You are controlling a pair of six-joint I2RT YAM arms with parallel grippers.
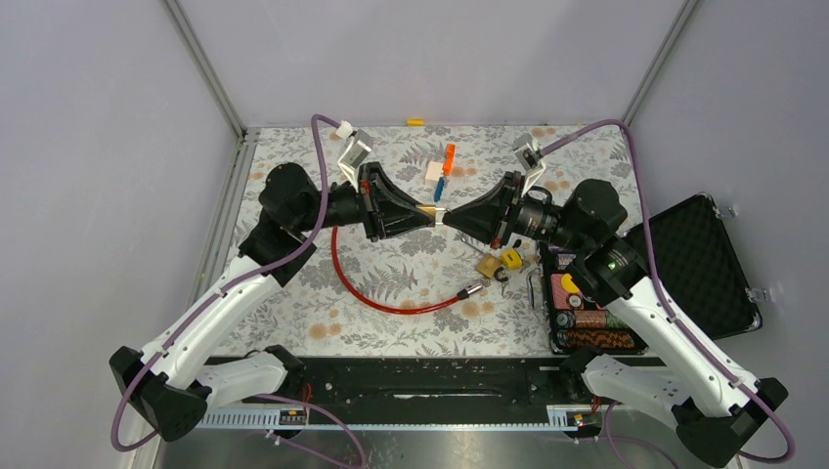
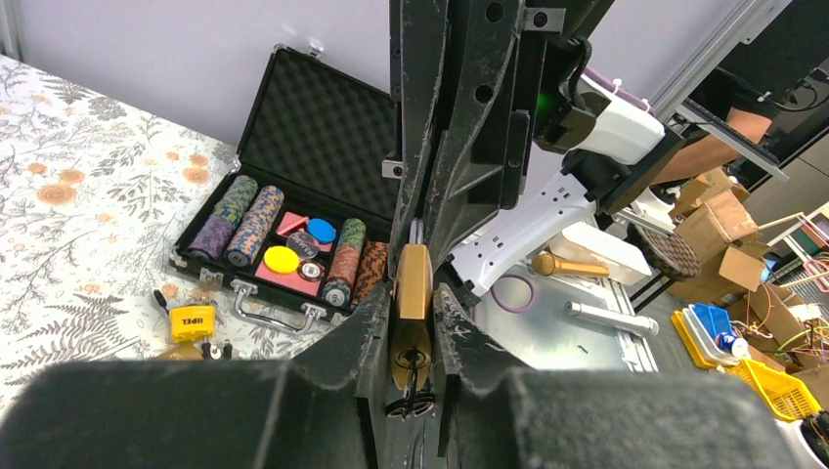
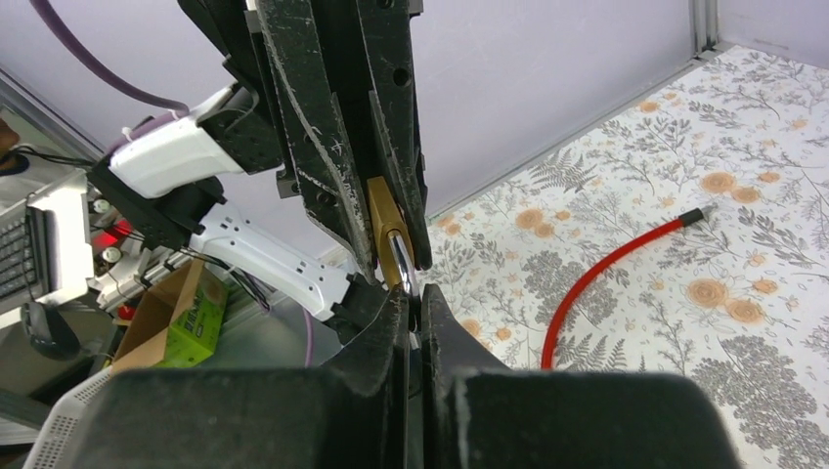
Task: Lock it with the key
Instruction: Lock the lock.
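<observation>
A brass padlock (image 1: 430, 211) hangs in the air over the middle of the table, between my two grippers. My left gripper (image 2: 413, 322) is shut on the padlock's body (image 2: 413, 283), whose keyhole end faces its camera. A thin dark piece sticks out of the keyhole; I cannot tell if it is the key. From the opposite side my right gripper (image 3: 412, 303) is shut on the silver shackle (image 3: 401, 262) of the padlock (image 3: 383, 220). A yellow tag (image 1: 510, 258) with small dark keys lies on the table below.
A second brass padlock (image 1: 486, 265) lies beside the yellow tag. A red cable (image 1: 391, 298) curves across the floral cloth. An open black case (image 1: 684, 274) of poker chips sits at the right. Orange and white blocks (image 1: 440, 171) lie toward the back.
</observation>
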